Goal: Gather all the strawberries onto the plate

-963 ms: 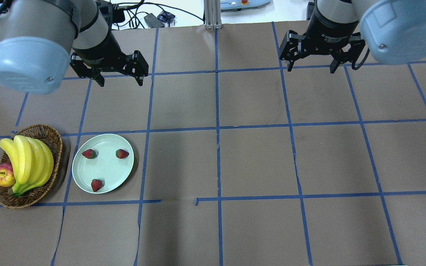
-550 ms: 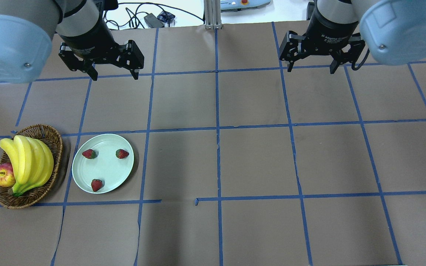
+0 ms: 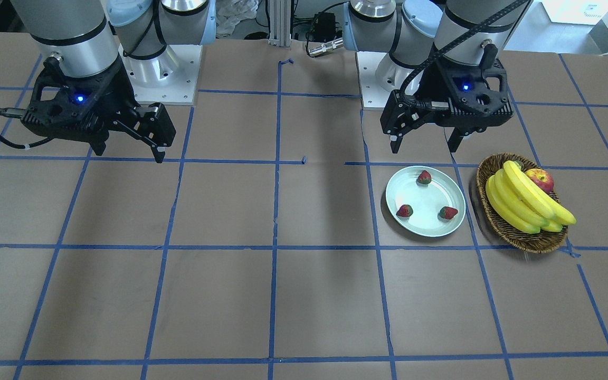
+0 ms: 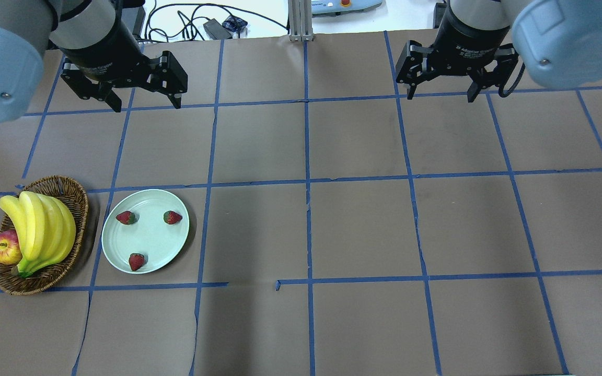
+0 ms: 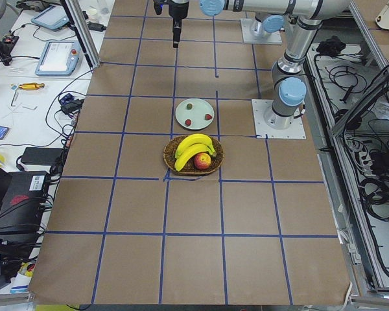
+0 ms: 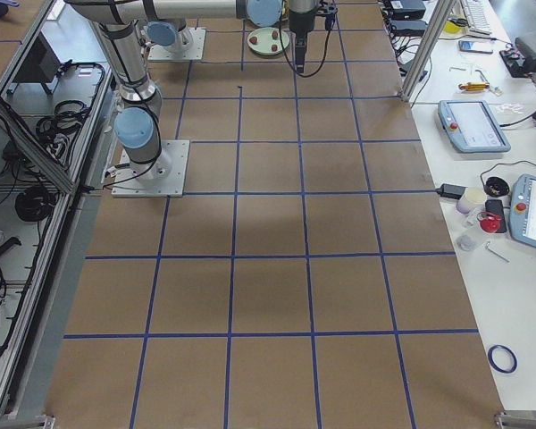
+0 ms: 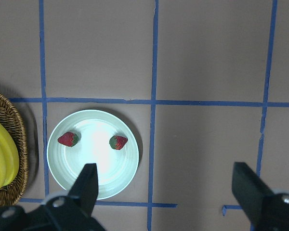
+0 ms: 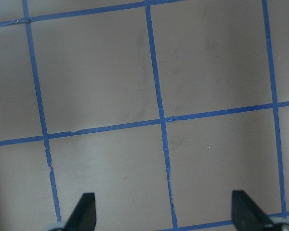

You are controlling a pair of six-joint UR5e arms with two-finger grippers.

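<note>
The pale mint-green plate sits at the table's near left, beside the basket. Three strawberries lie on it, apart from each other: one at the far left, one at the far right, one at the near rim. The front view shows the same three strawberries on the plate. My left gripper hangs open and empty, high and well beyond the plate. In the left wrist view two strawberries show on the plate. My right gripper is open and empty at the far right.
An oval wicker basket holds a bunch of bananas and a red apple just left of the plate. Brown paper with blue tape lines covers the table. Cables and devices lie past the far edge.
My left gripper has moved slightly up and toward the left, still open. The right gripper, plate and strawberries have stayed put.
</note>
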